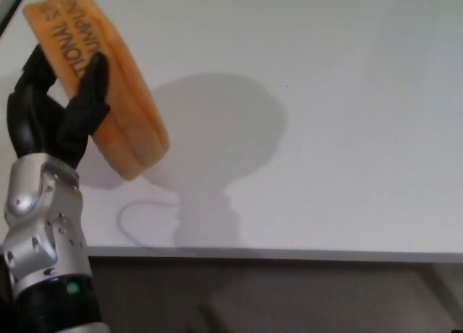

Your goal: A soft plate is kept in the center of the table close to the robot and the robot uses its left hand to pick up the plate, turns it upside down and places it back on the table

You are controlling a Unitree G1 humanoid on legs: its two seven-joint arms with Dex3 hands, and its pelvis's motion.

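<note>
You're looking at what reads as a lab or test room rather than a home. The plain white tabletop point(325, 130) fills nearly the whole view, lit hard enough to throw sharp shadows across it. Beyond its front edge you see only a dull grey-brown floor point(304, 297). Too little of the room shows for you to say more.
</note>
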